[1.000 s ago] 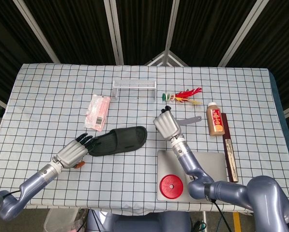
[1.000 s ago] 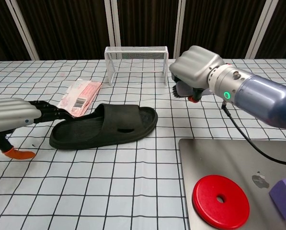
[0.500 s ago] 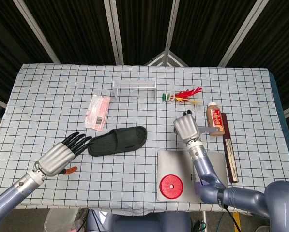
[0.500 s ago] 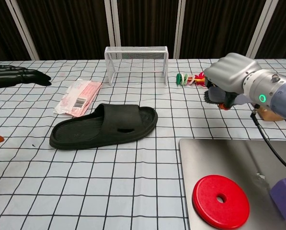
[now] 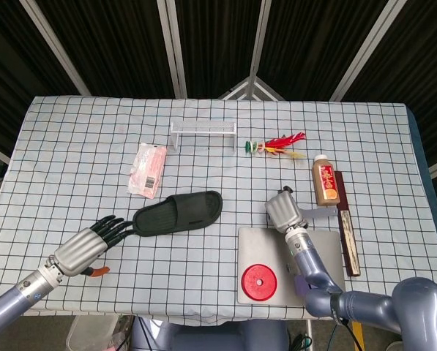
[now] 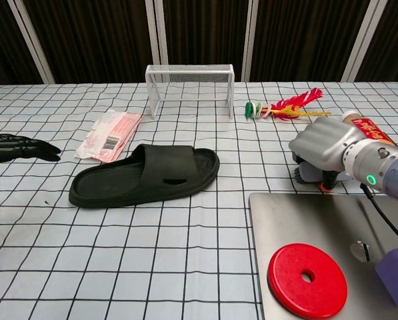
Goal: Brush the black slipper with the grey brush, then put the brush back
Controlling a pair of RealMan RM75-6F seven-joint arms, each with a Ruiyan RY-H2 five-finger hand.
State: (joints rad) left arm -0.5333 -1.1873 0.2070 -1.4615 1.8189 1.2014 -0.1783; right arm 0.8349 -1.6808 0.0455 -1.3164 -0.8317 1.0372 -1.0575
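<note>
One black slipper (image 5: 177, 213), one grey brush (image 5: 319, 216), two hands

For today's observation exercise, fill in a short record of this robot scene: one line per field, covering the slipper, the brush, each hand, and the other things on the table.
slipper: black slipper lies flat on the checked cloth, touched by neither hand
brush: grey brush held in the right hand, low over the table beside the brown bottle
right hand: right hand grips the brush, at the far edge of the laptop
left hand: left hand holds nothing, fingers extended toward the slipper, apart from it
other things: red disc on the laptop; white wire rack; pink packet; feather toy
</note>
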